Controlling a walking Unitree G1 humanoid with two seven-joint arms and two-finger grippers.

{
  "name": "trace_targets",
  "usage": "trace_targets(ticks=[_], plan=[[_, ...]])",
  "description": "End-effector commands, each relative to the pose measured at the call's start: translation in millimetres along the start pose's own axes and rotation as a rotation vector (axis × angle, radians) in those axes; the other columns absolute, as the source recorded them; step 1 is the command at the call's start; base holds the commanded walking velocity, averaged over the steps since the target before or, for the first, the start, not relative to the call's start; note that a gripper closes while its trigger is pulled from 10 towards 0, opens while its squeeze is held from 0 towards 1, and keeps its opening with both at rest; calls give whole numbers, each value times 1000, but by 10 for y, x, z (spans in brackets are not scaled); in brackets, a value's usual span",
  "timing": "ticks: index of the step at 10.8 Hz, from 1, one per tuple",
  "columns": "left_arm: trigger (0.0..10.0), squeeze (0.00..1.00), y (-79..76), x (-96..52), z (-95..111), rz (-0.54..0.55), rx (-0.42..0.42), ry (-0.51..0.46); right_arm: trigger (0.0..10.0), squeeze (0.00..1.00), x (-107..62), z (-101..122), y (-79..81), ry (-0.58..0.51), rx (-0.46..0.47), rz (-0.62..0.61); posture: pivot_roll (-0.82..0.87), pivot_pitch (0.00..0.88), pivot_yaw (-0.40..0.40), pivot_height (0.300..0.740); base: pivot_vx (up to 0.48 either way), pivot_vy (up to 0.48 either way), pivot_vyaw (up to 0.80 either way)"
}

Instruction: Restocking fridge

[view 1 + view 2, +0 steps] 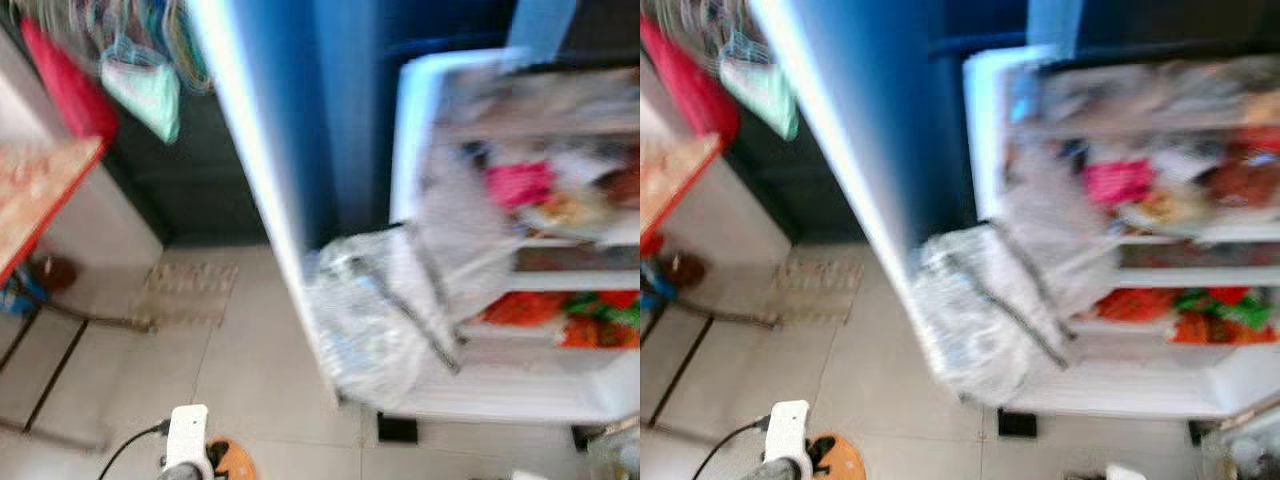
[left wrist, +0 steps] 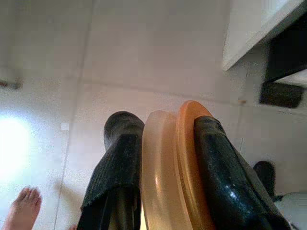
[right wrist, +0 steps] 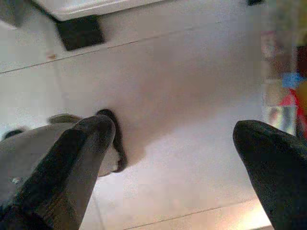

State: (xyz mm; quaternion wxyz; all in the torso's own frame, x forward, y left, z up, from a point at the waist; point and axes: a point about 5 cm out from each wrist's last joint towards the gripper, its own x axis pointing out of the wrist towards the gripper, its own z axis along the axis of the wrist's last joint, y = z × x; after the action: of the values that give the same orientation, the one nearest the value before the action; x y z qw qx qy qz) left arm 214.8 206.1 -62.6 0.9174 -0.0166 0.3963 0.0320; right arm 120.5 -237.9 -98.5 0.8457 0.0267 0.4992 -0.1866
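Two grippers: left gripper (image 2: 160, 143) clenched on a shallow translucent container with an orange lid, held low over the tiled floor (image 2: 144, 57); right gripper (image 3: 175, 143) spread wide, holding nothing.
Writing: none readable; head views are blurred.
Fridge (image 1: 520, 240): door (image 1: 270, 150) open, shelves crowded with red, pink and green packets.
Plastic bag (image 1: 380, 310): at the fridge's lower edge.
Left wrist extras: a person's bare foot (image 2: 21, 208) on the floor.
Table (image 1: 40, 190): red-edged, left.

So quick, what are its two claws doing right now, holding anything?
Left gripper: fingers closed on a translucent container with a round orange lid, held low above the tiled floor.
Right gripper: fingers open, holding nothing.
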Motion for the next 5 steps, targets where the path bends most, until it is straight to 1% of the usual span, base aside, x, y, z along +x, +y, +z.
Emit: trace_targets(ticks=[1, 4, 5], plan=[[10000, 0, 45, -39, -176, 10, 17, 74, 10000, 0, -21, -118, 50, 41, -1, 15, -44, 109, 90, 740, 0, -341, -706], [10000, 0, 42, -36, -169, 13, 11, 71, 10000, 0, -23, -134, -5, 43, 13, -3, -45, 124, 87, 740, 0, -340, -671], [10000, 0, 43, -36, -169, 15, 9, 71, 10000, 0, -24, -136, -8, 43, 13, -3, -44, 125, 87, 740, 0, -341, 0]])
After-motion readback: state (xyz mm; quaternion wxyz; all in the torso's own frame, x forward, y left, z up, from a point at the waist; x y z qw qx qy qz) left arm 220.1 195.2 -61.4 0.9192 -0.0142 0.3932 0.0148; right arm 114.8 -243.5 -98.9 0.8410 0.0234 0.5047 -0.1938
